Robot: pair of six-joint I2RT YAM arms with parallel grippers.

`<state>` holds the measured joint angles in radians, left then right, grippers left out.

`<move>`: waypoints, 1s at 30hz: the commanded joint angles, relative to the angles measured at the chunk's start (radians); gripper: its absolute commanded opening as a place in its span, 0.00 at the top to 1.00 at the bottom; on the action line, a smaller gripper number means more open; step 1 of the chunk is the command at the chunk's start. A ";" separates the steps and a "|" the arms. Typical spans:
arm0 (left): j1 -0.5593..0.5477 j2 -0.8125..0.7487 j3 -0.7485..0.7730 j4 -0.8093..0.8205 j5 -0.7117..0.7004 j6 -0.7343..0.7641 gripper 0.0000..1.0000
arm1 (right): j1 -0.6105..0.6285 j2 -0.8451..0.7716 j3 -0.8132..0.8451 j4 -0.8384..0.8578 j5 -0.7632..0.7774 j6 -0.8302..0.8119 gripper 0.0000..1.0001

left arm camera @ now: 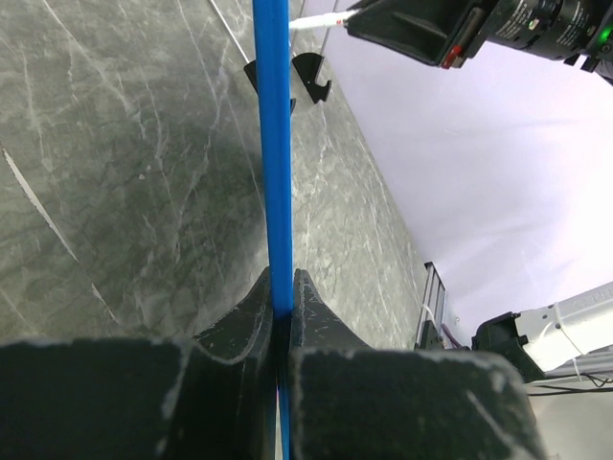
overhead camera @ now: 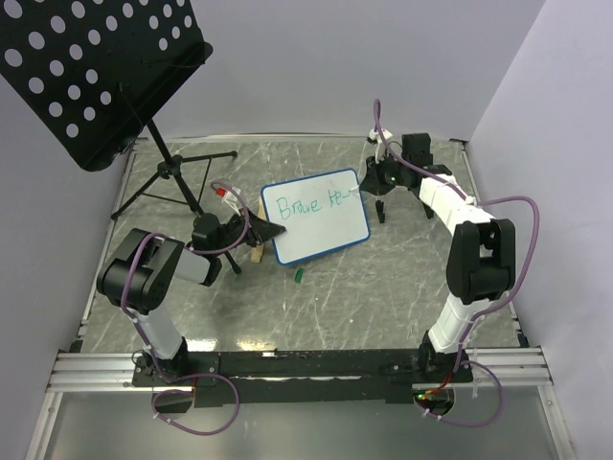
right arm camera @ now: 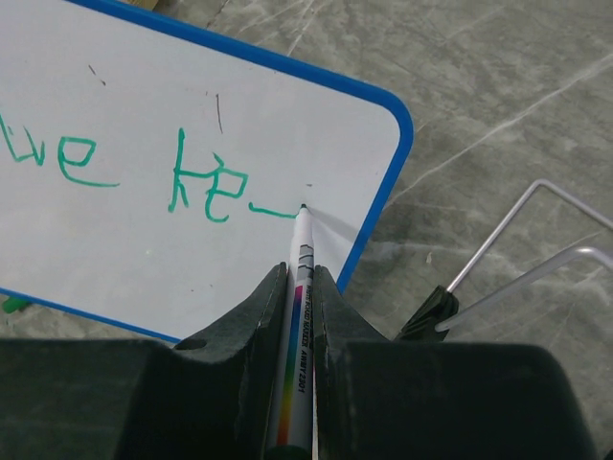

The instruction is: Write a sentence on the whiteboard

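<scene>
The whiteboard [overhead camera: 321, 225] stood propped at a tilt near the middle of the desk [overhead camera: 402, 278], its face turned towards the arms. The left fingers [overhead camera: 269, 231] were pressed together on the board's left edge; the left wrist view showed the blue rim [left arm camera: 273, 144] pinched between them, which steadied the board. The right fingers [overhead camera: 374, 182] were closed on a marker [right arm camera: 301, 251], and its tip rested on the white surface close to the right-hand rim.

Progress of the sentence [overhead camera: 308, 202], as judged from the board:

- Done: "Brave" was written in full in green on the upper line.
- In hand: a second word had reached "ke", followed by a short horizontal stroke that ended at the marker tip.
- Left: the rest of that word and everything after it. The area below the upper line was blank.

Little room remained to the right of the tip, so further text would probably need a new line lower down. A small green object [overhead camera: 299, 276], possibly the marker cap, lay on the desk just below the board's lower edge.
</scene>
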<state>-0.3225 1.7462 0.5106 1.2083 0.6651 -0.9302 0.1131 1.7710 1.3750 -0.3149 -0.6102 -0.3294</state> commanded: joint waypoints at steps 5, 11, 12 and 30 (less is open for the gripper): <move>-0.006 -0.010 0.019 0.243 0.042 0.016 0.99 | 0.005 0.034 0.075 0.028 -0.017 0.024 1.00; -0.006 -0.005 0.017 0.249 0.042 0.013 0.99 | 0.019 0.044 0.079 0.020 -0.034 0.024 1.00; -0.006 -0.005 0.017 0.249 0.041 0.013 0.99 | 0.023 0.044 0.079 0.020 -0.037 0.024 1.00; -0.006 -0.008 0.022 0.241 0.031 0.016 0.99 | 0.033 -0.005 0.004 -0.023 -0.072 -0.040 1.00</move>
<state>-0.3222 1.7481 0.5106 1.2072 0.6582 -0.9417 0.1352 1.7985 1.4029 -0.3191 -0.6689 -0.3344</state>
